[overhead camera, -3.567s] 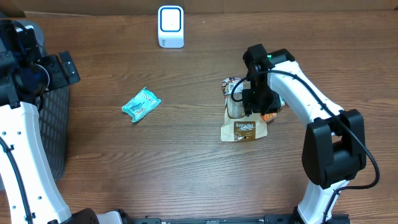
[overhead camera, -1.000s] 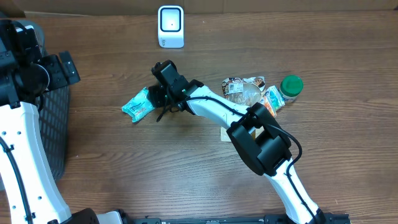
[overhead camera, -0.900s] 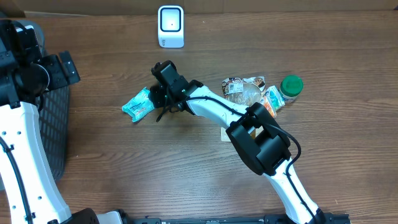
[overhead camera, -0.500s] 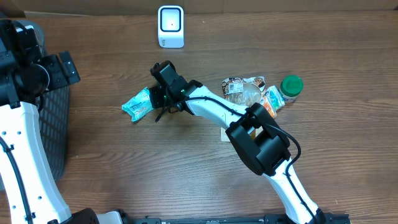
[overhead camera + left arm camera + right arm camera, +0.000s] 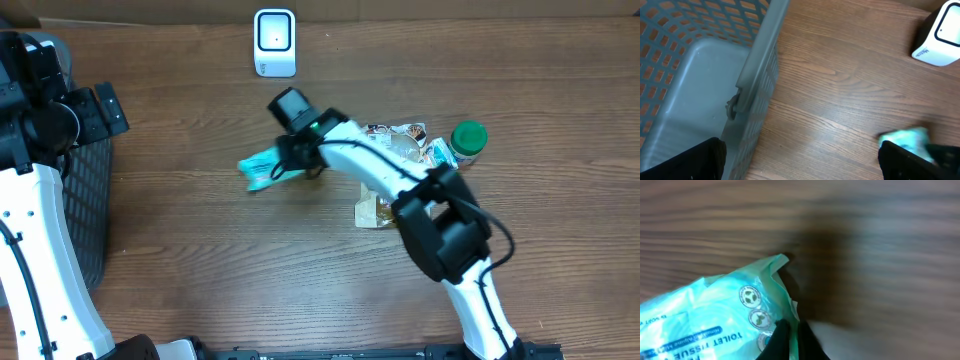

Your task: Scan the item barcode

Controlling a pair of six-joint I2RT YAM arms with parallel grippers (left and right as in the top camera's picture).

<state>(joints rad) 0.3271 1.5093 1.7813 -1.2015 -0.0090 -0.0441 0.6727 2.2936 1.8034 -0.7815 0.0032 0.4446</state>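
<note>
The item is a teal tissue packet, printed "toilet tissue" in the right wrist view. My right gripper is shut on the packet's right edge, and both dark fingertips pinch the crimped seam. The packet also shows, blurred, at the lower right of the left wrist view. The white barcode scanner stands at the table's back edge. My left gripper hangs open beside the basket, far left, with nothing between its fingers. No barcode shows on the packet.
A grey mesh basket stands at the left table edge. To the right lie a heap of snack packets, a green-lidded jar and a brown pouch.
My right gripper closed on the teal packet and has carried it a short way right across the table. The left arm has not moved.
</note>
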